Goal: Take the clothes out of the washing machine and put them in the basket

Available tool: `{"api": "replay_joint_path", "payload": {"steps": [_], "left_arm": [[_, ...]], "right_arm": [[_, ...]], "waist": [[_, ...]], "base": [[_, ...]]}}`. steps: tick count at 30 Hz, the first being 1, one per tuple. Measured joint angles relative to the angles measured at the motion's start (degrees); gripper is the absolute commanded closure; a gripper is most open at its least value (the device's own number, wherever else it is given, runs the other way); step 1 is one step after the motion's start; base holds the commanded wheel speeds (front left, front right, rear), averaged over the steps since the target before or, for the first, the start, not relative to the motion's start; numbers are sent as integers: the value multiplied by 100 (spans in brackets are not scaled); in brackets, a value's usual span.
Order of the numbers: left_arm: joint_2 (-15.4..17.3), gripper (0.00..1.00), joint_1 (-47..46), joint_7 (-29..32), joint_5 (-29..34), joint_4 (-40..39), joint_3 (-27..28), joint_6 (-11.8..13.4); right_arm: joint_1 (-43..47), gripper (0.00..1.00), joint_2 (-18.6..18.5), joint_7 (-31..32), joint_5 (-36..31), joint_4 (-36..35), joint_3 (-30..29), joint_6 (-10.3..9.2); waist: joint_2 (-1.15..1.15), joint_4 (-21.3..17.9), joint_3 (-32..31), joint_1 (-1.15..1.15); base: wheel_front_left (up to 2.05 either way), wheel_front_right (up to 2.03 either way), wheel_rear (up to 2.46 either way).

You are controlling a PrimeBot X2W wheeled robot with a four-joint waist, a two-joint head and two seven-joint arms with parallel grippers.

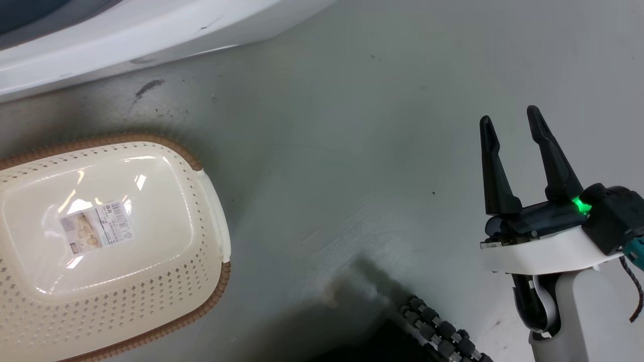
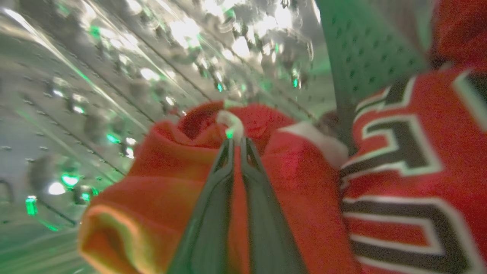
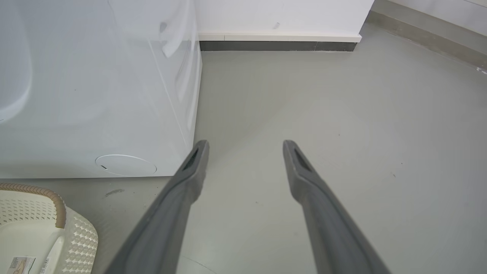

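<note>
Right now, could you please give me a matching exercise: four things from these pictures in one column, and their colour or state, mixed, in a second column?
1 basket
2 left gripper
3 right gripper
4 clothes

A open, above the floor
B red, bearing a black-and-white number
C on the floor, without garments
D shut on the clothes

Pairs: 1-C, 2-D, 3-A, 4-B
</note>
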Motion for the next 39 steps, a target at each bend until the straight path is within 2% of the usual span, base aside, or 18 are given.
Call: {"api": "replay_joint_path", "payload": {"steps": [4, 10, 24, 30, 31, 33, 39], "left_arm": [[-115, 100, 176, -557, -153, -57, 42, 76], [-409, 100, 648, -1731, -480, -8, 185, 123], [-1218, 100, 2563, -4446, -1093, 331, 319, 69], [-1605, 100, 3337, -5316, -1343, 385, 259, -15], [-1745, 100, 3633, -5531, -1411, 203, 201, -30], [-1837, 100, 3846, -5582, -1432, -12, 169, -40], [-1954, 100, 4645, -5605, -1449, -1405, 276, -47]], "right_arm": [[-31, 0, 1, 1, -76, 43, -68, 0], [-20, 0, 3, 1, -314, 134, -243, 0], [372, 0, 4, 1, -904, 366, -439, 1], [617, 0, 4, 0, -1051, 475, -445, 1], [696, 0, 4, 0, -1116, 519, -456, 1], [737, 0, 4, 0, -1134, 533, -464, 1], [885, 0, 4, 0, -1232, 577, -493, 1]], "waist": [[0, 77, -143, 0], [0, 234, -547, 0], [0, 830, -2010, -2], [0, 1111, -2645, -2], [0, 1263, -2918, -2], [0, 1367, -3080, -2], [0, 1637, -3517, -2]], "base": [[0, 0, 0], [0, 0, 0], [0, 0, 0], [0, 0, 0], [0, 0, 0], [0, 0, 0], [0, 0, 0]]}}
